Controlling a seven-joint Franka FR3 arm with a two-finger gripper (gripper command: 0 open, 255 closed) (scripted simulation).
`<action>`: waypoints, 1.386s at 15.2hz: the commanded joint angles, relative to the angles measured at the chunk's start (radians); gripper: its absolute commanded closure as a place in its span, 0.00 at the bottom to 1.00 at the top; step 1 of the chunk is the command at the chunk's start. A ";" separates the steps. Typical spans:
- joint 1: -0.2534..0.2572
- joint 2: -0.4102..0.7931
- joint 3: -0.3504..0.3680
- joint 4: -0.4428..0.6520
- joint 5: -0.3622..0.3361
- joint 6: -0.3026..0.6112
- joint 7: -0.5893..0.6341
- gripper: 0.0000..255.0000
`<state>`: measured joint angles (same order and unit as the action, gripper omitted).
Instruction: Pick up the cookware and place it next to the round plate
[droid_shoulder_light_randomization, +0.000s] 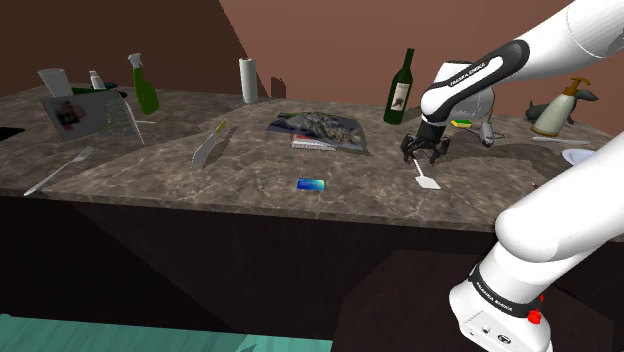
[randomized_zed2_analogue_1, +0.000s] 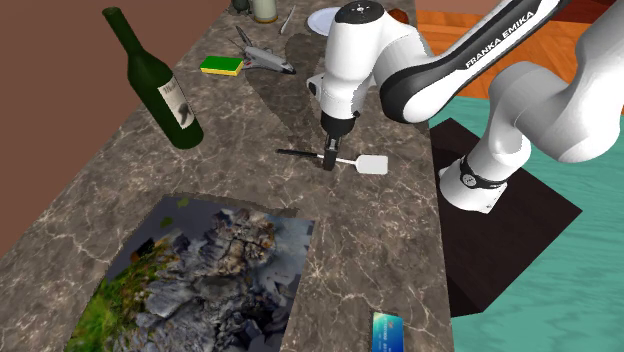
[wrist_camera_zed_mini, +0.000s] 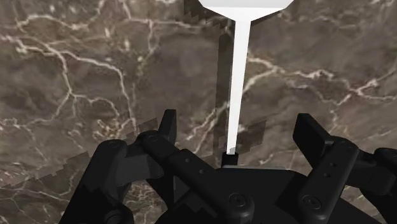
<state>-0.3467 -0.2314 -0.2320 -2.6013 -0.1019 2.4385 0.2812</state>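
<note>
Your claw (droid_shoulder_light_randomization: 424, 155) hangs low over the marble counter (droid_shoulder_light_randomization: 200, 185), towards the right end in the shoulder view. Its fingers (wrist_camera_zed_mini: 167, 127) are spread wide and there's nothing in them. They straddle the spatula (droid_shoulder_light_randomization: 428, 184) right where the black handle meets the white neck, one finger either side, neither touching it. The spatula lies flat on the counter with its white blade towards the front edge, on the stand's side.

Now sweep from the shoulder view's left. A fork (droid_shoulder_light_randomization: 60, 170) lies near the front edge at the left end. A green spray bottle (droid_shoulder_light_randomization: 143, 85) stands near the back edge. Next you've got a pale, blade-shaped utensil (droid_shoulder_light_randomization: 210, 145) lying flat, then a white roll (droid_shoulder_light_randomization: 248, 80) upright at the back edge. A magazine (droid_shoulder_light_randomization: 320, 128) lies flat mid-counter, with a small blue card (droid_shoulder_light_randomization: 311, 184) just by the front edge. A dark green wine bottle (droid_shoulder_light_randomization: 400, 88) stands nearer the back.

Past your claw, a yellow-green sponge (droid_shoulder_light_randomization: 463, 122) and a toy shuttle (droid_shoulder_light_randomization: 487, 128) sit by the back edge, then a soap dispenser (droid_shoulder_light_randomization: 555, 110). Last comes the round white plate (droid_shoulder_light_randomization: 578, 157) at the right end, well apart from the spatula.
</note>
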 joint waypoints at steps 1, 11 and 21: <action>0.000 0.000 0.000 0.000 0.000 0.000 0.000 0.00; 0.000 0.000 0.000 0.000 0.000 0.000 0.000 1.00; -0.003 -0.094 0.013 0.064 -0.008 -0.157 0.008 1.00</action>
<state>-0.3510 -0.3170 -0.2221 -2.5470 -0.1107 2.3000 0.2865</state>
